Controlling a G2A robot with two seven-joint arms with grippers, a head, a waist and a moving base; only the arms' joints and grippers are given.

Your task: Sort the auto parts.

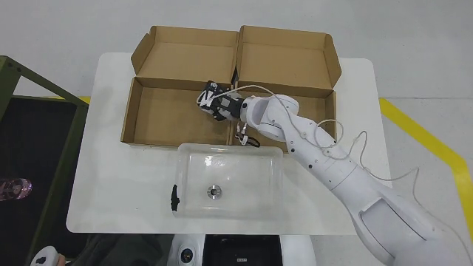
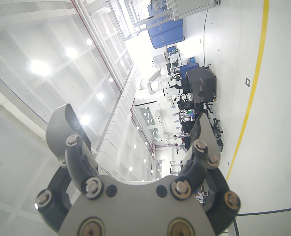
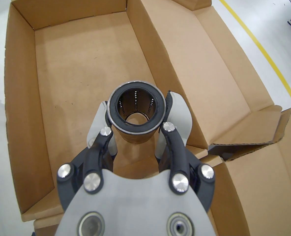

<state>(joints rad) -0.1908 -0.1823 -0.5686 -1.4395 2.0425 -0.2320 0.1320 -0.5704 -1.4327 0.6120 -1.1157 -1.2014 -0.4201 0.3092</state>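
Right gripper (image 3: 138, 106) is clamped on what looks like a linear bearing (image 3: 135, 129), held above the left cardboard box (image 3: 69, 69). Left gripper (image 2: 134, 121) is wide open, holding nothing.

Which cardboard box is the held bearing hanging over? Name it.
The left cardboard box, on the robot's left side: the right gripper holds the bearing above its floor. The right cardboard box sits beside it.

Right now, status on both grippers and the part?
Left gripper open, holding nothing. Right gripper shut on black-rimmed metal cylinder bearing, above brown cardboard box. Bare cardboard floor beneath it.
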